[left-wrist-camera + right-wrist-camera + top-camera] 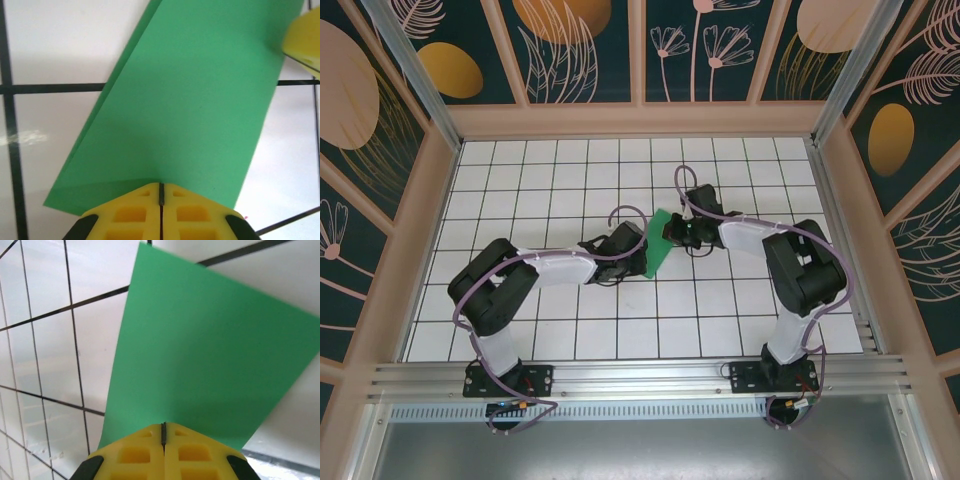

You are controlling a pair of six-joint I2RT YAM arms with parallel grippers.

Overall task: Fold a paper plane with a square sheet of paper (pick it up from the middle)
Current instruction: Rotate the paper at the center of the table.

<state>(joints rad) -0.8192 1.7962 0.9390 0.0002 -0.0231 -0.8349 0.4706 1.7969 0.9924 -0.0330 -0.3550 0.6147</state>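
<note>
The square sheet of paper (658, 250) is bright green and folded into a narrower strip, held up between both arms at the table's middle. My left gripper (642, 252) is opening slightly at its near-left edge. In the left wrist view the yellow jaws of my left gripper (161, 187) are close together on the paper (190, 100), whose left side shows two layers. My right gripper (677, 236) is shut on the opposite edge. Its jaws meet in the right wrist view, where my right gripper (163, 428) pinches the paper (205, 355). A right fingertip (304, 40) shows past the sheet.
The white gridded table (570, 180) lies under the paper, with open tiles all around the arms. Wooden walls (640, 122) fence the back and sides. A metal rail (640, 378) runs along the near edge by the arm bases.
</note>
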